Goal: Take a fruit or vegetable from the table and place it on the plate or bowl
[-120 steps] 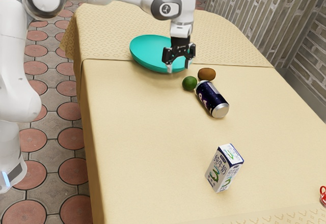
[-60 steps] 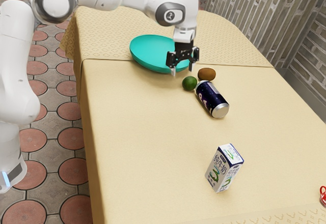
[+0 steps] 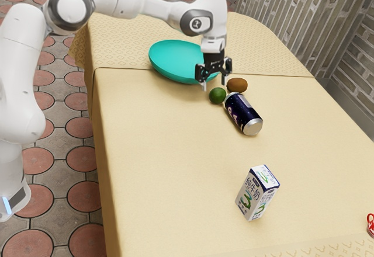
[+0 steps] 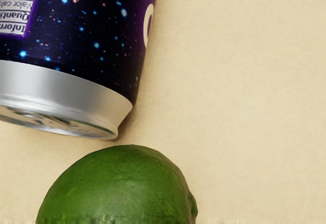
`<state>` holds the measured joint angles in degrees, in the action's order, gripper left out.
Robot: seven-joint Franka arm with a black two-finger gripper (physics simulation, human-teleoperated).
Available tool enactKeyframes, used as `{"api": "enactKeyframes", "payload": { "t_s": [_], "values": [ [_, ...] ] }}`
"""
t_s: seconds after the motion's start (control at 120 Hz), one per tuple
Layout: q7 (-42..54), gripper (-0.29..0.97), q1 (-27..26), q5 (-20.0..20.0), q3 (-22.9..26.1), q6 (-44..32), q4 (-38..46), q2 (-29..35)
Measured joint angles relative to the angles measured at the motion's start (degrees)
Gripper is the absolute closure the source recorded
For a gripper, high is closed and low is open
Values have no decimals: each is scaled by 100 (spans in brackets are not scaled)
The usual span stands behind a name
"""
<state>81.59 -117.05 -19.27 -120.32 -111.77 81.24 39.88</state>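
Note:
A green lime (image 3: 217,95) lies on the tan table, touching the end of a fallen dark blue can (image 3: 243,113). A brown kiwi (image 3: 237,84) rests just behind the can. My gripper (image 3: 214,82) hangs open just above the lime, fingers pointing down and nothing between them. The teal plate (image 3: 169,59) sits behind the lime toward the exterior view's left, at the seam between the two tables. In the wrist view the lime (image 4: 119,188) is large and close under my hand, with the can's silver rim (image 4: 61,102) right beside it.
A small milk carton (image 3: 256,192) stands upright near the table's front. A red object (image 3: 370,223) peeks in at the exterior view's right edge. The table's edge (image 3: 96,128) drops off to a tiled floor on the left.
My gripper has moved from over the plate's front rim toward the exterior view's right and down, arriving just above the lime. The objects have stayed put.

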Motion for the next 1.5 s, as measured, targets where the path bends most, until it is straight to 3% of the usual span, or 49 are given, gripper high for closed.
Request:
{"api": "enactKeyframes", "payload": {
  "t_s": [1.5],
  "values": [
    [109, 2, -409, -20, -362, -692, -141, 468]
  ]
}}
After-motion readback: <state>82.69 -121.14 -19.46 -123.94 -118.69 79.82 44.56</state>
